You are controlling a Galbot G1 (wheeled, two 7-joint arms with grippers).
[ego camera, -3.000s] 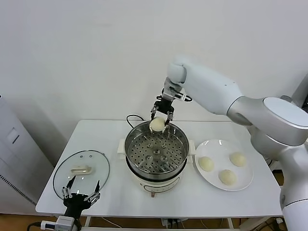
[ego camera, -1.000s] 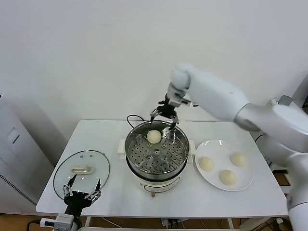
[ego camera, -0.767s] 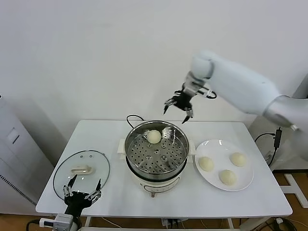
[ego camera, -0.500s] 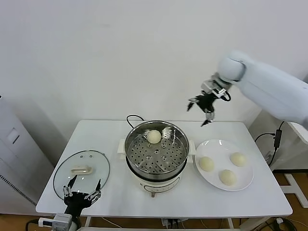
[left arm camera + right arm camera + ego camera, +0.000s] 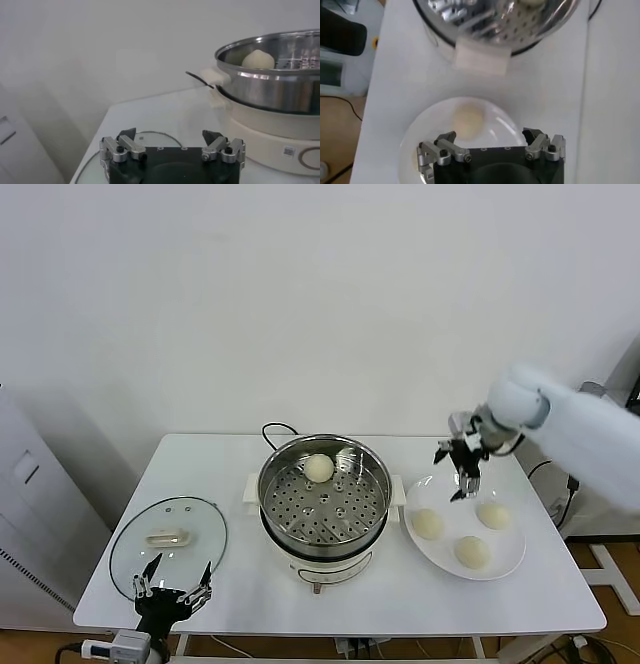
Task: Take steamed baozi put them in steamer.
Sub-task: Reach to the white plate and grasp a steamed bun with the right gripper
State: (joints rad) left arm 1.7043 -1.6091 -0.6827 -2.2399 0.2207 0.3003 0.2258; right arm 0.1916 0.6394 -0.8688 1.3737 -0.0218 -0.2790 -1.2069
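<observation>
The left gripper sat parked with jaws wide at the table's near edge by the glass lid. Three smooth, cream-white domed baozi lay on the white plate; a fourth rested on the steamer's perforated tray. The right gripper, spread wide and empty, had swung from above the steamer to over the plate.

The right gripper hangs with its jaws spread wide and nothing between them. Beyond the fingertips lies a white plate on the white table, with one steamed baozi on it, just past the gap between the fingers. Farther out stands the steamer, its white side handle pointing toward the gripper.
</observation>
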